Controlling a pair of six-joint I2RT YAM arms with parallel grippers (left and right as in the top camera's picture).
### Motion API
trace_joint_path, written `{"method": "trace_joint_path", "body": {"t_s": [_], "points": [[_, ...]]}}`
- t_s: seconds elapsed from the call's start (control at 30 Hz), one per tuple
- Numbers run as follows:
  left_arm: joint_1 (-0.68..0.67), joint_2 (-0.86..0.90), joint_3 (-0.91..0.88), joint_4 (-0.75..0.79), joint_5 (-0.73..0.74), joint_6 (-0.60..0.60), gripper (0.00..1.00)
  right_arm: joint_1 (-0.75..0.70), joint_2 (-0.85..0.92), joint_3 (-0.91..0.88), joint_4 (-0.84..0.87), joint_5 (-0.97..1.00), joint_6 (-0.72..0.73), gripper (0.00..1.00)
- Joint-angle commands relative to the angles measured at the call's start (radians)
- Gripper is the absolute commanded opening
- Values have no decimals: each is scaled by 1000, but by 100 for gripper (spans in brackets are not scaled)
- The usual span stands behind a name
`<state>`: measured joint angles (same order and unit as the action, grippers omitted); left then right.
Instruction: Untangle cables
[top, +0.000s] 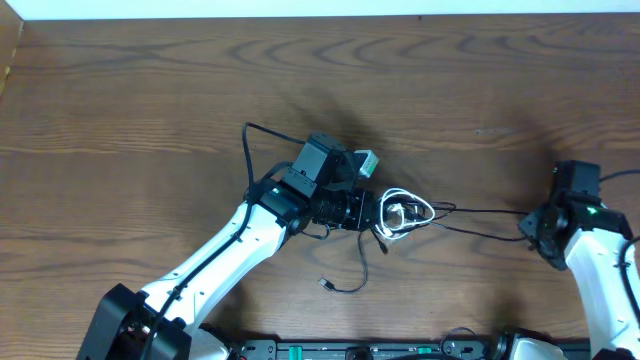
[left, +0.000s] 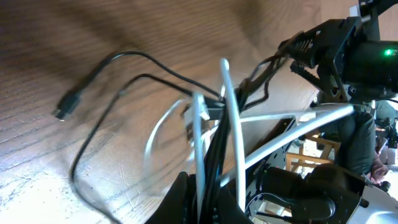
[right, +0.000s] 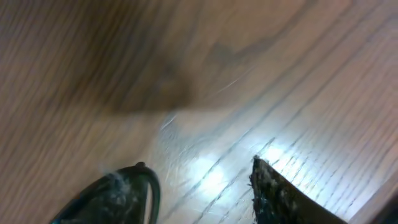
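Jaws first: those of the left gripper (top: 385, 213) are closed tight on the knot, with the white cable (top: 408, 212) and the black cable (top: 480, 212) both pinched between its fingers (the left wrist view looks straight along the bundle). Those of the right gripper (right: 199, 190) stand well apart with only bare wood between them, gripping nothing.

Nearest the front edge of the worktop (top: 150, 80), a loose end of the black cable curls on the wood and finishes in a small plug (top: 325, 285). Further in, about the middle of the worktop, the white cable sits in small loops just off the left fingertips, with the black one threaded through them. From that knot a black strand runs straight toward the right-hand edge and reaches the right gripper; whether it touches the fingers I cannot tell.

The surface is dark brown wood, its long grain running side to side, and a bright patch of glare shines off it under the right wrist. Along the far edge a pale strip (top: 320, 8) shows beyond the wood. Past the right arm the left wrist view catches a bit of the room: something of light wood (left: 298, 163), too blurred to name.
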<state>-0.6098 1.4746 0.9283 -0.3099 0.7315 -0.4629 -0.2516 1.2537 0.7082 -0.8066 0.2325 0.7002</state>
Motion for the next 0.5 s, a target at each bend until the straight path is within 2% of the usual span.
{"method": "trace_joint_path", "body": {"t_s": [0.0,0.2,0.23,0.33,0.47], "points": [[11,-18,22,-4,-14,22,7,-57,1,-3,7,81,4,54],[11,-18,22,-5,-14,21,7,-105,1,-3,30,139,-10,60],[11,-18,22,-5,-14,21,7,-119,1,-3,45,117,-16,66],[11,-18,22,-4,-14,21,7,-121,1,-3,86,31,-124,68],[11,-18,22,-3,-14,21,8,-121,2,-3,180,-517,-546,75]]}}
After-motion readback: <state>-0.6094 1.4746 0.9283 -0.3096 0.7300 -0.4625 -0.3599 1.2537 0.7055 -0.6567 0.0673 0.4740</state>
